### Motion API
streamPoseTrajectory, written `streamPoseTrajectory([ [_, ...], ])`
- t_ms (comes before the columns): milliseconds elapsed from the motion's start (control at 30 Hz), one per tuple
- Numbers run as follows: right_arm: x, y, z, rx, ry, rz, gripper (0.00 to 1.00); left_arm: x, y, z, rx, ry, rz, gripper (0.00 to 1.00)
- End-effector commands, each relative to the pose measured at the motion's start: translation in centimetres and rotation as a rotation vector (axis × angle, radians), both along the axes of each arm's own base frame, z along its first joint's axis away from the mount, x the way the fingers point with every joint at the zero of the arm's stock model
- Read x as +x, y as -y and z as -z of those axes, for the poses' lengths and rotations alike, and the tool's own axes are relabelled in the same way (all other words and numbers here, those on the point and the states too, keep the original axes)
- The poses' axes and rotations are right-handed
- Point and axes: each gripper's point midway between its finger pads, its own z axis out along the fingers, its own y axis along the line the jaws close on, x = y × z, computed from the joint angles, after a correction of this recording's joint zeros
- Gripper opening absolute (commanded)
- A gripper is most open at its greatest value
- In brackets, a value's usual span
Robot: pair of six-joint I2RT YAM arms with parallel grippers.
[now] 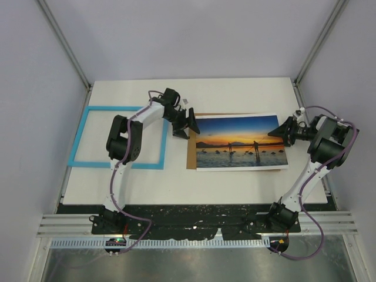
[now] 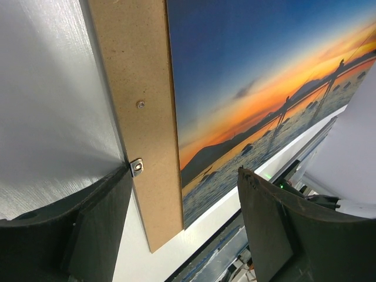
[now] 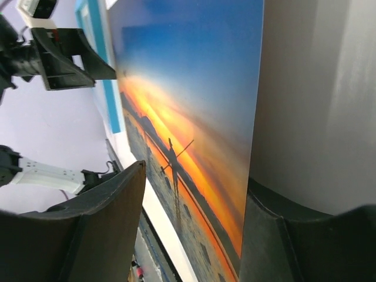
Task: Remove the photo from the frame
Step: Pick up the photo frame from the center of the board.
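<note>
The sunset photo (image 1: 241, 141) lies flat on the table's right half on a plain brown backing board (image 1: 191, 147) that sticks out on its left. The light-blue frame (image 1: 80, 135) lies apart on the table's left, with nothing in it. My left gripper (image 1: 185, 124) is open over the left edge of the board and photo. In the left wrist view the board (image 2: 138, 117) and photo (image 2: 247, 76) lie between my fingers (image 2: 88, 235). My right gripper (image 1: 282, 130) is open at the photo's right edge; the photo (image 3: 188, 106) lies between its fingers (image 3: 88, 235).
White table top (image 1: 194, 182) with a black strip along its near edge. Grey walls with corner posts enclose the back and sides. The left arm's elbow (image 1: 123, 138) hangs over the frame. The right wrist view also shows the frame (image 3: 108, 88) and the left gripper (image 3: 64, 56).
</note>
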Motion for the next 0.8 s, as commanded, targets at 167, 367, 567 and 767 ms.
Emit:
streamPoseTrajectory([
  [167,0.1,-3.8,-4.4,0.231,0.092,-0.093,0.57,-1.2,1.6,1.0,-0.09,-0.037,0.023,0.77],
  [367,-0.3,-4.8,-5.0,0.237,0.1,-0.14,0.53,-0.5,1.3,-0.2,-0.135,-0.02,0.006,0.77],
  [567,-0.7,-5.1,-5.5,0.239,0.108,-0.154,0.39,-0.1,0.9,-0.7,-0.154,-0.018,-0.008,0.77],
  [767,-0.5,-5.0,-6.3,0.24,0.111,-0.157,0.1,-0.2,0.6,-0.7,-0.155,-0.019,-0.009,0.77],
])
